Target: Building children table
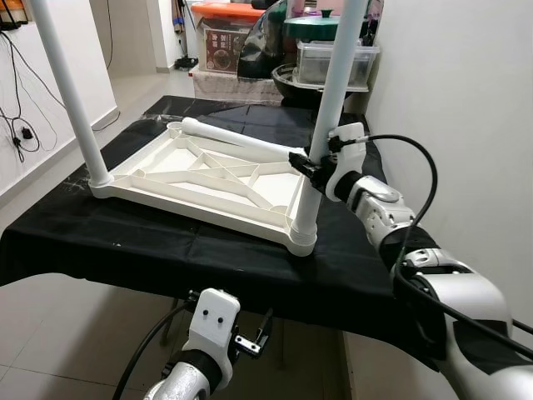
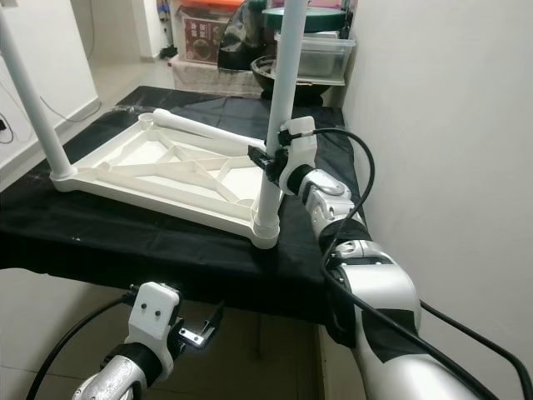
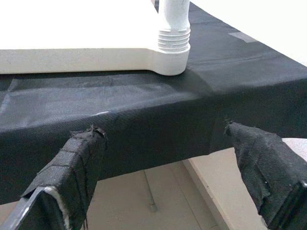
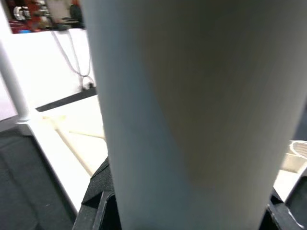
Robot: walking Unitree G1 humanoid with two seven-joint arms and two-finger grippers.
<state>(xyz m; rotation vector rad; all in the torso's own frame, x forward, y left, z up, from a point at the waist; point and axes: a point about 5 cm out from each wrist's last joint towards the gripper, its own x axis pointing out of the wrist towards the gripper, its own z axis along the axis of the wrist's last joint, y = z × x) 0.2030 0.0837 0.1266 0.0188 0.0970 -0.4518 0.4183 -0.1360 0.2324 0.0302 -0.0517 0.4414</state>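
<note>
A white plastic tabletop (image 1: 166, 187) lies upside down on a table draped in black cloth (image 1: 100, 242). One white leg (image 1: 67, 92) stands upright in its near left corner. Another leg (image 1: 336, 92) stands in the near right corner socket (image 3: 173, 33). My right gripper (image 1: 308, 169) is shut on this leg a little above the socket, and the leg (image 4: 192, 96) looms close in the right wrist view. A third leg (image 1: 241, 142) lies loose across the tabletop's far side. My left gripper (image 3: 163, 177) hangs open just in front of the table's front edge, holding nothing.
A white wall (image 1: 450, 83) runs close along the table's right side. Storage boxes and a lidded pot (image 1: 316, 29) are stacked beyond the far end. Cables (image 1: 21, 125) hang on the left wall. Tiled floor (image 1: 50, 333) lies under and left of the table.
</note>
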